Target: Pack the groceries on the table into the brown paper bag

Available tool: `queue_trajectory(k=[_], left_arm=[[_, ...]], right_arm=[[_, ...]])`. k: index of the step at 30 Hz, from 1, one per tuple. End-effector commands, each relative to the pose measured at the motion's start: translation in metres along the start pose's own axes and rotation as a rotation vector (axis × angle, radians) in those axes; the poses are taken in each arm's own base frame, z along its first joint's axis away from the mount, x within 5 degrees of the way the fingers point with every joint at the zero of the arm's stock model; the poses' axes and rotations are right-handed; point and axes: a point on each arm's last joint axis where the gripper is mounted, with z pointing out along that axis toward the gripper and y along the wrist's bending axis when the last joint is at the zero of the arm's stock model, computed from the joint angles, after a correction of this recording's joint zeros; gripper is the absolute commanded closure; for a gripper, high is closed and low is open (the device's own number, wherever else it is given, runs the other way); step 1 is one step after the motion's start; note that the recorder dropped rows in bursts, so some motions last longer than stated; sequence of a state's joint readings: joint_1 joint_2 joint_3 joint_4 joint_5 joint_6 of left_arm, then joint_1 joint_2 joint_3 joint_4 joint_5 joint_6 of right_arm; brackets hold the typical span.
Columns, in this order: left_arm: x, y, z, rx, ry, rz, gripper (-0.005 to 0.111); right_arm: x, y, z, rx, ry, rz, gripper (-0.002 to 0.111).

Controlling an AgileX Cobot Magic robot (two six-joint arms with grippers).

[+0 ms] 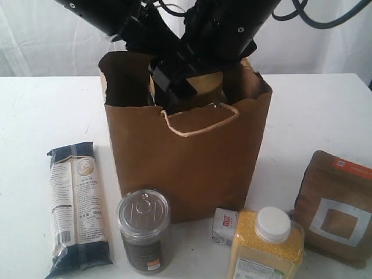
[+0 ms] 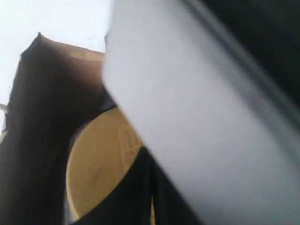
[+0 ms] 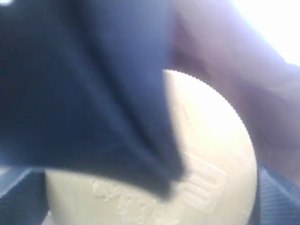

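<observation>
The brown paper bag (image 1: pixel 186 163) stands upright mid-table. In its mouth sits the gold-lidded jar (image 1: pixel 206 84), its lid (image 3: pixel 211 154) flanked by the fingers of my right gripper (image 1: pixel 189 87), which is shut on it. My left arm (image 1: pixel 99 14) reaches to the bag's top from the left; its fingers are hidden. The left wrist view shows the gold lid (image 2: pixel 101 159) inside the dark bag. On the table (image 1: pixel 46 110) in front lie the noodle packet (image 1: pixel 78 206), silver can (image 1: pixel 144 229), small white-blue packet (image 1: pixel 224 225), yellow-grain bottle (image 1: pixel 267 244) and windowed pouch (image 1: pixel 337 209).
The bag's twisted handle (image 1: pixel 200 123) hangs over its front face. A white curtain (image 1: pixel 325 46) closes off the back. The noodle packet lies left of the bag; the pouch lies to its right near the table's edge.
</observation>
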State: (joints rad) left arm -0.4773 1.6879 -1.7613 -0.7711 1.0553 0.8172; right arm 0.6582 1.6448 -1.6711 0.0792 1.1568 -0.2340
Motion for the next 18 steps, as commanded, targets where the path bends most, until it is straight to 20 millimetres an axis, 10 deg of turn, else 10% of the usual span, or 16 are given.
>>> queue_trajectory(k=[1, 9, 18], left_arm=[[-0.022, -0.029, -0.025, 0.075, -0.078, 0.042, 0.107], [-0.005, -0.014, 0.0, 0.132, -0.029, -0.032, 0.107], [-0.017, -0.033, -0.019, 0.161, -0.043, 0.036, 0.107]], right_arm=[[0.002, -0.002, 0.005, 0.02, 0.031, -0.03, 0.018], [0.002, -0.002, 0.005, 0.02, 0.033, -0.03, 0.018], [0.003, -0.002, 0.005, 0.018, 0.04, -0.03, 0.018]])
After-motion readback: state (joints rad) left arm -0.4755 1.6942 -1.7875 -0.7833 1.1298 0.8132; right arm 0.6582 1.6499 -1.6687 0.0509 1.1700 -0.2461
